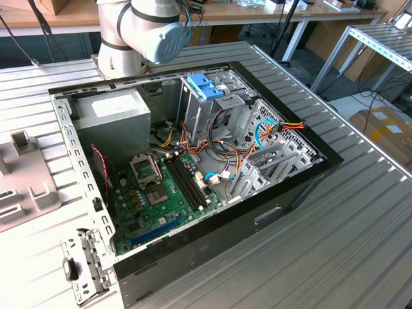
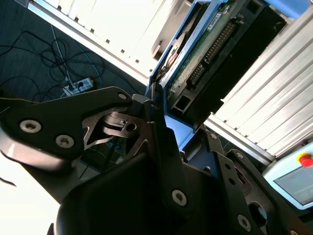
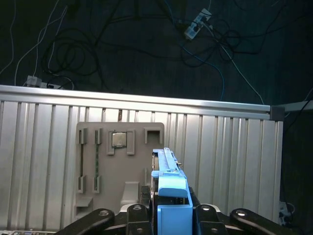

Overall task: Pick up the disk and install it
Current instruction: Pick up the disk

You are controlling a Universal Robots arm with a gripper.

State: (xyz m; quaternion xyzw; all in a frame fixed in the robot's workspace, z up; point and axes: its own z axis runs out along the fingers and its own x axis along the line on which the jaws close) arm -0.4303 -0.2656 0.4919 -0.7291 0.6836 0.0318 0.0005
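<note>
Arm (image 1: 138, 29) stands beside the open computer case (image 1: 283, 207) in the exterior view; in the second wrist view the gripper (image 2: 171, 117) pinches the disk (image 2: 205, 54) in its jaws (edge-on, blue-trimmed); in the first wrist view a grey fixture plate (image 3: 112, 177) lies beyond it.

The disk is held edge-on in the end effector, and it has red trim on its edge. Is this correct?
Not quite. The trim is blue, not red; the first wrist view shows it. The rest is right: the disk is held edge-on in the end effector.
</note>
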